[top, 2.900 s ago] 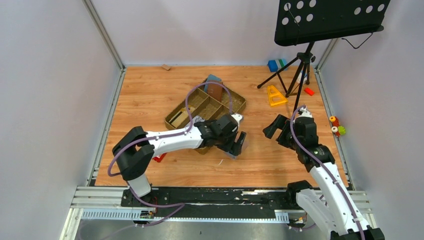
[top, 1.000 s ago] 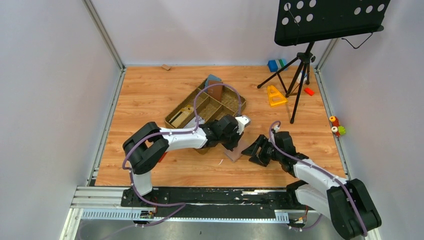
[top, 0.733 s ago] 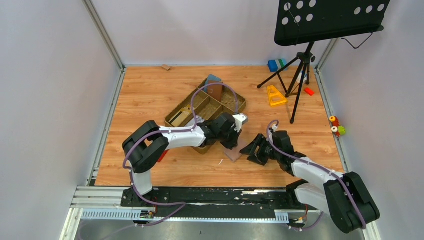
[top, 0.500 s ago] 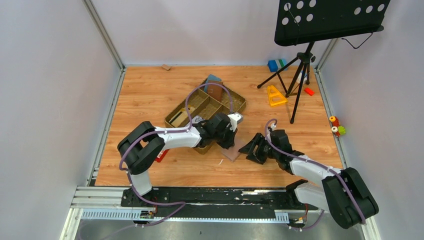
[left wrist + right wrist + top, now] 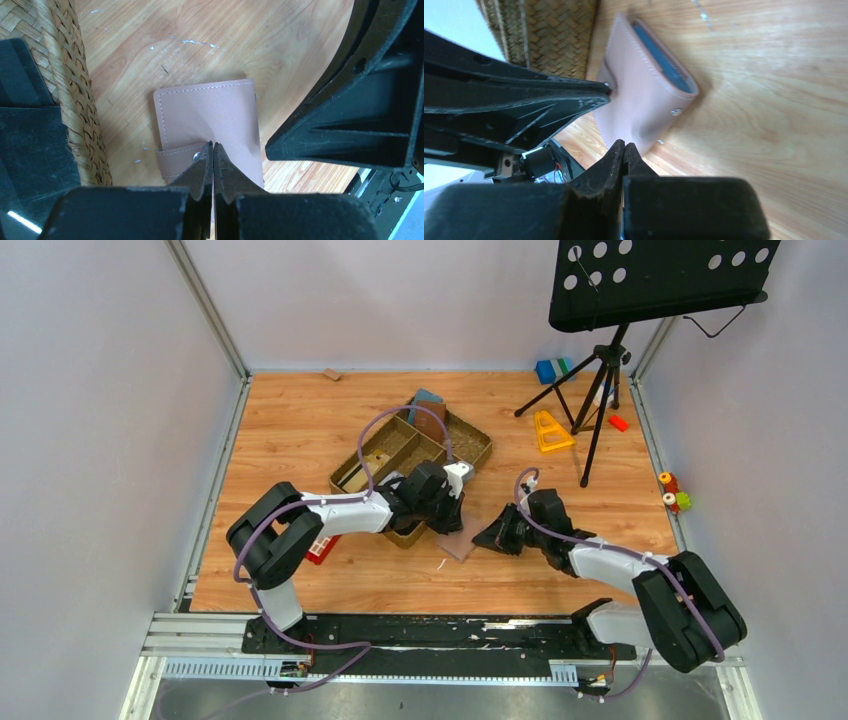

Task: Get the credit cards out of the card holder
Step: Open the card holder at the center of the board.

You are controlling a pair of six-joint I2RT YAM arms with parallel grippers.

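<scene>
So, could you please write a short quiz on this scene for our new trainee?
1. True or false: the card holder lies inside the woven tray.
2. The jaws of the left gripper are: A) wide open; B) shut, tips at the closing tab; C) out of view.
3. In the right wrist view, what colour shows along the card holder's open edge?
Key: 1 false, it lies on the table beside the tray; 2 B; 3 blue-grey.
</scene>
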